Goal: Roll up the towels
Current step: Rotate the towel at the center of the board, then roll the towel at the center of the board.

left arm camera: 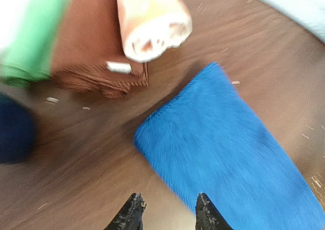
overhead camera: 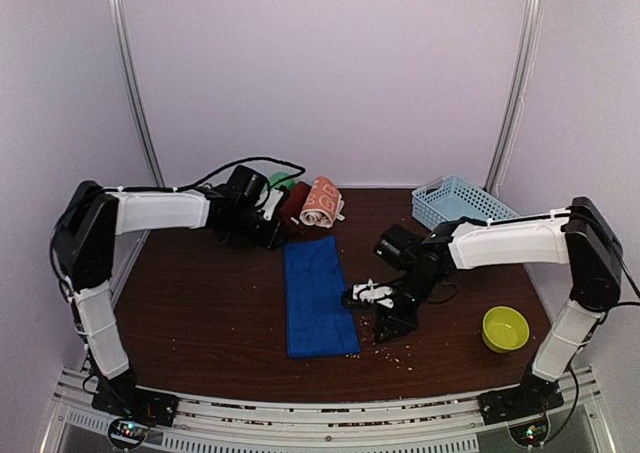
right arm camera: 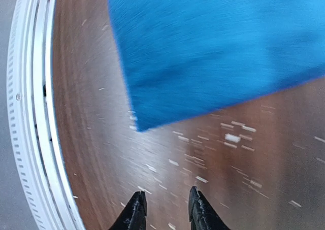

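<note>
Towels are found in two places: the royal blue towel point(overhead camera: 318, 295) is spread flat at the middle of the table point(overhead camera: 200, 313), while the orange printed towel point(overhead camera: 322, 201), rolled up, is laid at the far edge beside the folded maroon towel point(left arm camera: 91, 42) and the green towel point(left arm camera: 30, 42). The left gripper point(left arm camera: 168, 202) is held just beside the blue towel's far left corner, fingers parted, nothing grasped. The right gripper point(right arm camera: 166, 197) is poised just right of its near right corner, likewise released. A pale blue basket point(overhead camera: 460, 201) is set far right, a yellow bowl point(overhead camera: 505, 328) near right
</note>
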